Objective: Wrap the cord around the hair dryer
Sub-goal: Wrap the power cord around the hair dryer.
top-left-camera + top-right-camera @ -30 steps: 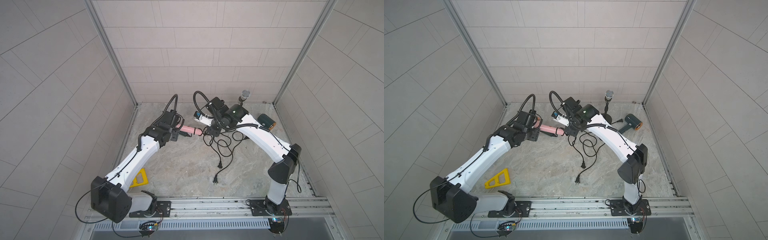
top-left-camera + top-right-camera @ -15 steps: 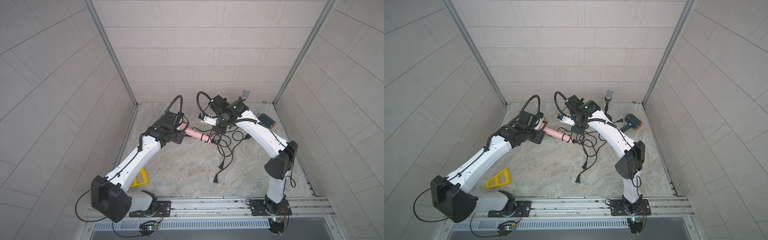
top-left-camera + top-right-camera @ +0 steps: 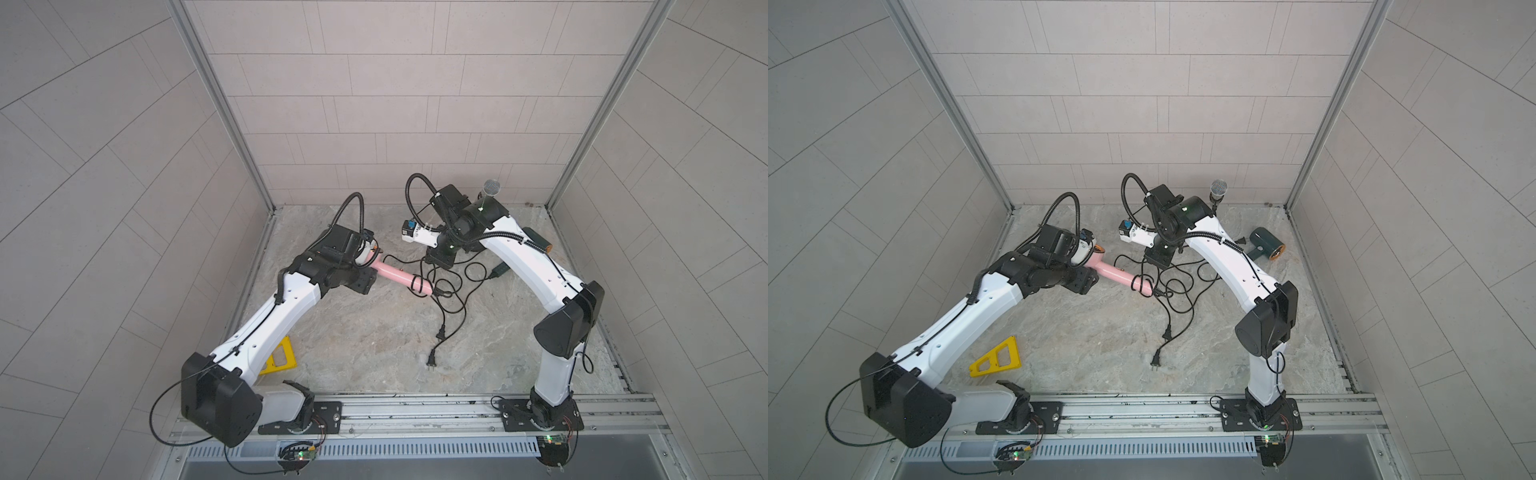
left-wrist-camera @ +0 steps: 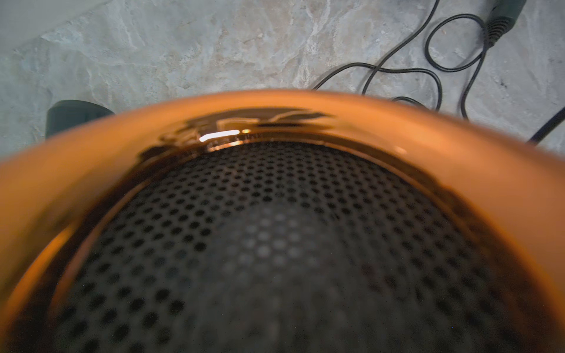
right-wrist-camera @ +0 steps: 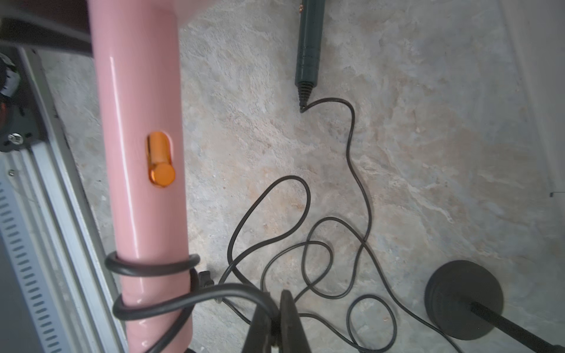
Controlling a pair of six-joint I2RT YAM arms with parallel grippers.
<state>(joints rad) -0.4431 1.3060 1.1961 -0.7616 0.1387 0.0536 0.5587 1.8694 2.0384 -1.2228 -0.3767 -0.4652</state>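
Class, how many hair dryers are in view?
2. The pink hair dryer is at centre, cord looped round it; the dark green hair dryer lies far right, at the back. None seems hidden.

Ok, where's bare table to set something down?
Bare table between the yellow triangle and the front plug, and between that plug and the right arm's base. Crowded mid-table: the cord loops round and beside the pink hair dryer.

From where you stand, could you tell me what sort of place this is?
Probably a robot test booth dressed like a bathroom: grey tiled walls, a stone-look floor, and two arms bolted to a metal rail, handling a pink hair dryer.
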